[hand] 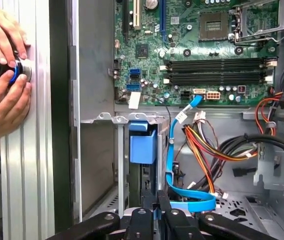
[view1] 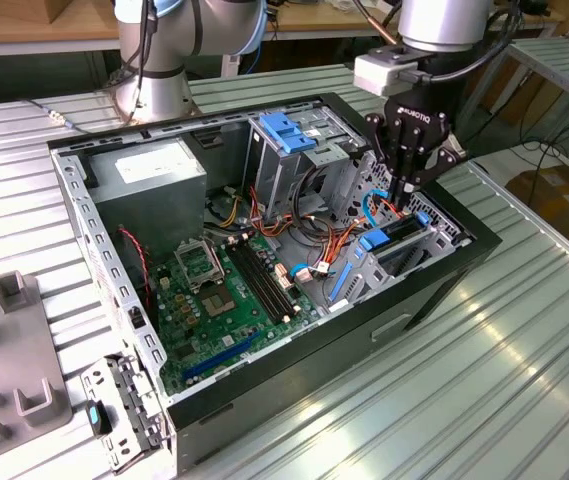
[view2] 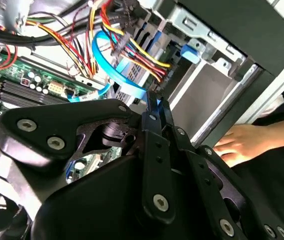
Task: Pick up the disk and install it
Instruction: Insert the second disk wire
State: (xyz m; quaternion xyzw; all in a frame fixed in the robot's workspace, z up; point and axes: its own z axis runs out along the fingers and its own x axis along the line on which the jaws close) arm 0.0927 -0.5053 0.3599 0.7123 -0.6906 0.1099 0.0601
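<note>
In the exterior view, the gripper (view1: pixel 407 188) is seen lowered into the open case (view1: pixel 294 400), which lies on its side on the bench (view1: pixel 484 380). The gripper is placed over the drive cage at one corner of the case, well apart from the grey power supply (view1: pixel 149 175) at the opposite end of the case.

The disk (view1: pixel 399 240) is found inside the case, standing on edge in that cage slot, with its blue rail end (hand: pixel 142 147) turned toward the motherboard (hand: pixel 201 60). It is no longer outside the case, so the pick-up is judged done and the insertion well advanced. Whether the disk is fully seated cannot be told.

In the second wrist view, the fingers (view2: pixel 151 140) are drawn tightly together, with only a blue sliver between their tips. Whether that sliver belongs to the disk's rail or to the blue cable (hand: pixel 170 165) curling just beside it cannot be told. The tips are held just above the disk's upper edge, so pressing rather than carrying is judged to be in hand.

Outside the case wall, a control knob on the bench is gripped by a person's hands (hand: pixel 2 100).
</note>
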